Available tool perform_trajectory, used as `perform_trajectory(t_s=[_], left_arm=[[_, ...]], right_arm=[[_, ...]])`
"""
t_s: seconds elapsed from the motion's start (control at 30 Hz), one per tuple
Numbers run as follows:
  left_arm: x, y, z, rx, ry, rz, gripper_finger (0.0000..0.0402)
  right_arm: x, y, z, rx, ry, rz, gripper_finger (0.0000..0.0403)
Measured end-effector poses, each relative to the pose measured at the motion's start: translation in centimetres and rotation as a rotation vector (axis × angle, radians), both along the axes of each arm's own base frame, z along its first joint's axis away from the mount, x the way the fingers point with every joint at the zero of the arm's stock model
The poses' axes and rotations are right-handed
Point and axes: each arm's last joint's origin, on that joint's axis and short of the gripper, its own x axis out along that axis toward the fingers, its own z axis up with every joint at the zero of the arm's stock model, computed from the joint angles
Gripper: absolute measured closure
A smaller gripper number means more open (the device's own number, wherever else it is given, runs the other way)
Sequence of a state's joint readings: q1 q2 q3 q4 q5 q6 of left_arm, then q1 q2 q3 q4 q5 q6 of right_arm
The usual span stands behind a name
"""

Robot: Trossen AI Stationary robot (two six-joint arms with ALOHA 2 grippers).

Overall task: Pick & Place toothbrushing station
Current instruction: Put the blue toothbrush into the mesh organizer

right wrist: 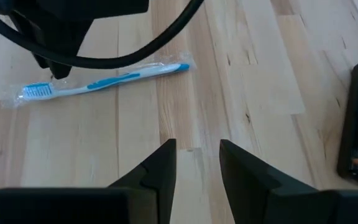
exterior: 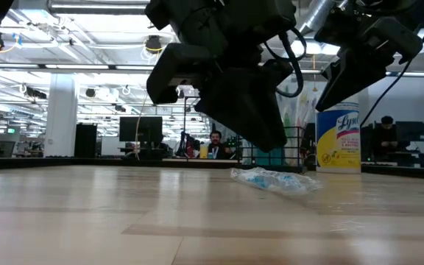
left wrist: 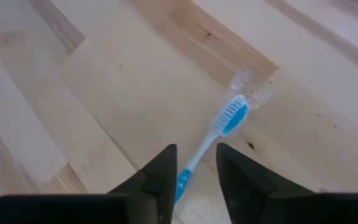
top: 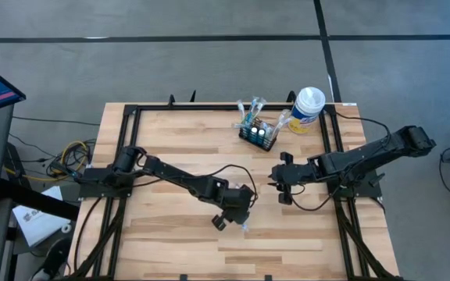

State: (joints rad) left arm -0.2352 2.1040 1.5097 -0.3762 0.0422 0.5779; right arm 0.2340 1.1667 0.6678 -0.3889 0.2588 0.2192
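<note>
We see the left gripper (left wrist: 194,180), fingers apart, straddling a wrapped toothbrush (left wrist: 219,134) lying flat. We advise centring before clamping. The right gripper (right wrist: 197,168) waits, fingers apart.

Both arms are dark, jointed linkages mounted on black frame rails, with black cables looping loosely alongside each. Each gripper's fingers (right wrist: 166,168) are matte black wedges (flat inner faces).

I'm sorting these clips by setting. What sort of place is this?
Probably a robotics lab or open workshop: a wooden table in a black frame on grey carpet, two arms mounted on it, and behind it, in the low view, desks with monitors and seated people under ceiling lights.
</note>
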Motion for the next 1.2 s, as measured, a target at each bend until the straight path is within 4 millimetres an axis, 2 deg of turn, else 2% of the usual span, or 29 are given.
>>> perform_trajectory(t_s=[0.1,0.27,0.53,0.73,0.97,1.2], left_arm=[[0.0,0.0,-0.1,0.011,-0.002,-0.013,0.0274],[0.4,0.2,-1.5,0.026,0.013,-0.013,0.0252],[0.6,0.1,-3.2,0.064,0.028,-0.064,0.0259],[0.8,0.1,-3.5,0.076,0.025,-0.065,0.029],[0.9,0.5,-3.6,0.119,0.019,-0.035,0.039],[1.0,0.9,-3.5,0.113,0.015,-0.018,0.04]], right_arm=[[0.0,0.0,0.0,0.0,0.0,0.0,0.029],[0.0,0.0,0.0,0.011,-0.002,-0.012,0.029],[0.0,0.0,0.0,0.012,-0.005,-0.013,0.029],[0.0,0.0,0.0,0.012,-0.006,-0.013,0.029],[0.0,0.0,0.0,0.013,-0.006,-0.013,0.029],[0.0,0.0,0.0,0.013,-0.006,-0.013,0.029]])
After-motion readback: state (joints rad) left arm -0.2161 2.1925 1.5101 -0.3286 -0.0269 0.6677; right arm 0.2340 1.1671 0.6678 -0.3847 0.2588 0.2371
